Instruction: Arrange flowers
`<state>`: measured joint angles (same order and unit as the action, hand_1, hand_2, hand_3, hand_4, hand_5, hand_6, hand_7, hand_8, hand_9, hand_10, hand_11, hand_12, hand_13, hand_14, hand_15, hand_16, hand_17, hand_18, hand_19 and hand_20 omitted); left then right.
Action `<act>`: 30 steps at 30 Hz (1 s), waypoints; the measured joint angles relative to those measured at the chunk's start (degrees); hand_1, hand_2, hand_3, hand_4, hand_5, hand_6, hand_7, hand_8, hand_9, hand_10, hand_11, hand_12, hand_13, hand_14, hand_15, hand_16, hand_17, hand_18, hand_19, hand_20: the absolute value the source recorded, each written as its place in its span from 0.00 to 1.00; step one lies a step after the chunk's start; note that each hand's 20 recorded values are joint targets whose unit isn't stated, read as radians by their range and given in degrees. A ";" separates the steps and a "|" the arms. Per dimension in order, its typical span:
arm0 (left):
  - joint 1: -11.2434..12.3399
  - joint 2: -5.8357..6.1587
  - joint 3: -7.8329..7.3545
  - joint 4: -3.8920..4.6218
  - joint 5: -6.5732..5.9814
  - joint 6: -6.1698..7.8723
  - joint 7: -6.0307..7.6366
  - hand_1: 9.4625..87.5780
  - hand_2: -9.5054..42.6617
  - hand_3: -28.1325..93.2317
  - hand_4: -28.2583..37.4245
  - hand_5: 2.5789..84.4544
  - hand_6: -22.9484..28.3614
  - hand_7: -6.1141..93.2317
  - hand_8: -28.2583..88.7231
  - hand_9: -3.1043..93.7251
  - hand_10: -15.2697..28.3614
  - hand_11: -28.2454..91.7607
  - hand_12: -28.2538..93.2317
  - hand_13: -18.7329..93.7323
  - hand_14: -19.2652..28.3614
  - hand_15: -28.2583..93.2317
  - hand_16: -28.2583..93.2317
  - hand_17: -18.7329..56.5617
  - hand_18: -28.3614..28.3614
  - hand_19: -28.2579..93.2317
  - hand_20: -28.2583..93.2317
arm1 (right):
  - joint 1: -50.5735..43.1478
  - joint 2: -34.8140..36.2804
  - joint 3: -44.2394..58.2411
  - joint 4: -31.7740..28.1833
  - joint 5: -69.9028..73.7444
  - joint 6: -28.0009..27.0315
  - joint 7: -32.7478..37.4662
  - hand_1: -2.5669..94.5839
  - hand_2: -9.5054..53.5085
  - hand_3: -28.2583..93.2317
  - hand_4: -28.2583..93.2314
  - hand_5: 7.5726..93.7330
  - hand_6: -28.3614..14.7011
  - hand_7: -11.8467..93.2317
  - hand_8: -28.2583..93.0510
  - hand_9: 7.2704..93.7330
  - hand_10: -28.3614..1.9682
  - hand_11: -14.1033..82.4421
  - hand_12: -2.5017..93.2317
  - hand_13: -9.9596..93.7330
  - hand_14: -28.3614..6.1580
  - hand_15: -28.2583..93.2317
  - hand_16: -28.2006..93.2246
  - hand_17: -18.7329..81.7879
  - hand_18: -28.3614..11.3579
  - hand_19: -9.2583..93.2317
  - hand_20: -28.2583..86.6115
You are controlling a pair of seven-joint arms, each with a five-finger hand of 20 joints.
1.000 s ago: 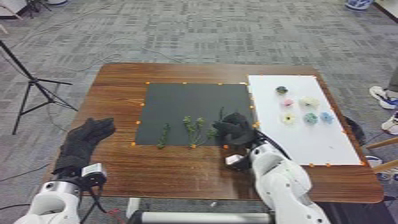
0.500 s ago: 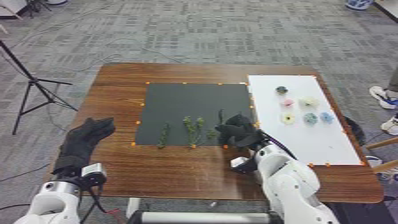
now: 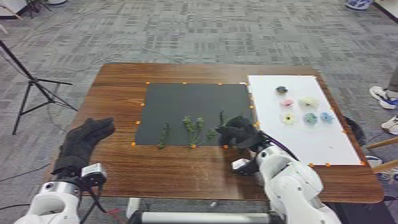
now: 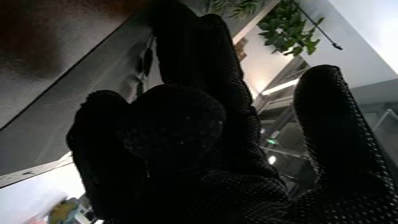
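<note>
In the head view, my right hand (image 3: 238, 133) is low over the dark mat's near right corner, fingers relaxed. An upright green stem (image 3: 221, 117) lies on the mat just beyond it, its lower end hidden by the glove. Other green stems (image 3: 164, 135) (image 3: 189, 129) lie to the left. Flower heads, among them a pink one (image 3: 287, 103), a cream one (image 3: 308, 101) and a blue one (image 3: 310, 118), rest on the white board. My left hand (image 3: 89, 133) stays open over the table's left side. The right wrist view shows my right hand (image 4: 178, 125) with its thumb apart from the fingers.
The dark mat (image 3: 191, 95) and the white board (image 3: 320, 145) lie side by side on the brown table (image 3: 169, 175), with small orange markers along their edges. A black tripod (image 3: 32, 80) stands on the floor beyond the table's left edge.
My right hand has shifted slightly to the right and back toward the robot, while the stem beyond it has stayed on the mat. My left hand has kept still.
</note>
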<state>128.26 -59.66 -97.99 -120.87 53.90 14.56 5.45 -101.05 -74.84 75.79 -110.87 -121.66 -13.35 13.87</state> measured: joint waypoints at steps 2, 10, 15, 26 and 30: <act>0.05 0.00 0.00 0.00 0.00 0.00 0.00 0.16 0.40 0.79 0.00 0.60 0.53 0.23 0.19 0.53 0.68 0.42 0.34 0.49 0.77 0.41 0.23 0.30 0.66 0.28 0.34 | 0.00 0.01 -0.01 -0.01 0.02 0.00 -0.03 0.23 0.31 0.75 0.14 0.66 0.54 0.54 0.16 0.80 0.42 0.25 0.16 1.00 0.73 0.76 0.42 0.86 0.30 1.00 0.78; 0.05 0.03 0.00 0.00 0.02 -0.03 -0.19 0.16 0.40 0.79 0.00 0.60 0.53 0.23 0.19 0.53 0.68 0.42 0.34 0.49 0.77 0.40 0.23 0.30 0.66 0.28 0.34 | 0.02 0.23 -0.20 -0.05 0.22 0.11 -0.26 0.23 0.30 0.75 0.14 0.66 0.54 0.53 0.16 0.80 0.43 0.25 0.16 1.00 0.73 0.76 0.42 0.86 0.30 1.00 0.78; 0.03 0.06 0.02 0.00 0.02 -0.03 -0.26 0.16 0.40 0.79 0.00 0.60 0.53 0.23 0.19 0.53 0.68 0.42 0.34 0.49 0.77 0.40 0.23 0.30 0.66 0.28 0.34 | 0.03 0.58 -0.45 -0.16 0.25 0.11 -0.45 0.22 0.29 0.75 0.14 0.66 0.54 0.53 0.17 0.80 0.43 0.25 0.16 1.00 0.73 0.76 0.42 0.86 0.30 1.00 0.78; -0.11 0.07 0.10 0.03 0.02 -0.02 -0.18 0.16 0.41 0.79 0.00 0.60 0.53 0.23 0.19 0.53 0.68 0.42 0.34 0.49 0.77 0.40 0.23 0.30 0.66 0.28 0.34 | 0.07 1.07 -1.00 -0.63 0.08 0.37 -1.31 0.22 0.28 0.75 0.15 0.67 0.54 0.53 0.17 0.80 0.43 0.25 0.16 1.00 0.73 0.76 0.42 0.86 0.31 1.00 0.78; -0.11 0.07 0.12 0.03 0.02 -0.02 -0.12 0.16 0.40 0.79 0.00 0.60 0.53 0.23 0.19 0.53 0.68 0.42 0.34 0.49 0.77 0.40 0.23 0.30 0.66 0.28 0.34 | 0.18 1.21 -1.01 -1.12 -0.40 0.90 -1.88 0.22 0.28 0.75 0.15 0.67 0.54 0.53 0.17 0.80 0.43 0.25 0.16 1.00 0.73 0.76 0.42 0.86 0.31 1.00 0.78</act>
<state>128.16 -59.60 -97.87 -120.84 53.91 14.54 5.33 -100.87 -73.63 74.79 -112.00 -122.07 -12.45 11.98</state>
